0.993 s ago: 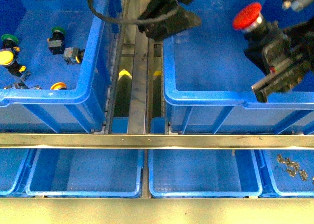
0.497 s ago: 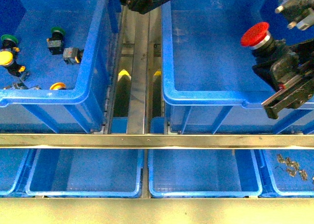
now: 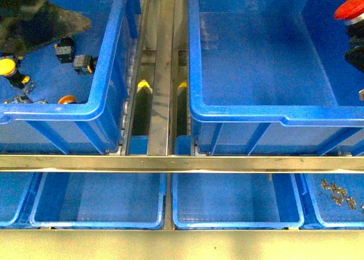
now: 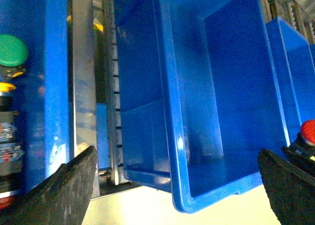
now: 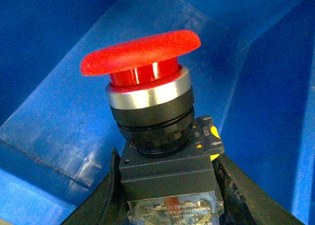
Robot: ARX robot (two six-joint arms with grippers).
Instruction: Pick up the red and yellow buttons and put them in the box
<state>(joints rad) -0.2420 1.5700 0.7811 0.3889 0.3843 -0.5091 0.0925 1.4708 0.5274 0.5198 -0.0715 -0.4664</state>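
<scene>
Red button (image 5: 156, 112): mushroom cap, silver collar

Two crates (image 3: 85, 109) (image 3: 273, 115), four trays (image 3: 11, 197) (image 3: 96, 200) (image 3: 233, 197) (image 3: 318, 206). One red button (image 3: 350, 11), one yellow button (image 3: 7, 66), one orange button (image 3: 67, 99), two green buttons (image 4: 12, 50).

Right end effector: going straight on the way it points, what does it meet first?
The right end effector, shut on the red button, points into the box. Nothing shows in between, so the button's cap would likely meet the box's bare inside first; floor or wall, I cannot tell.
</scene>
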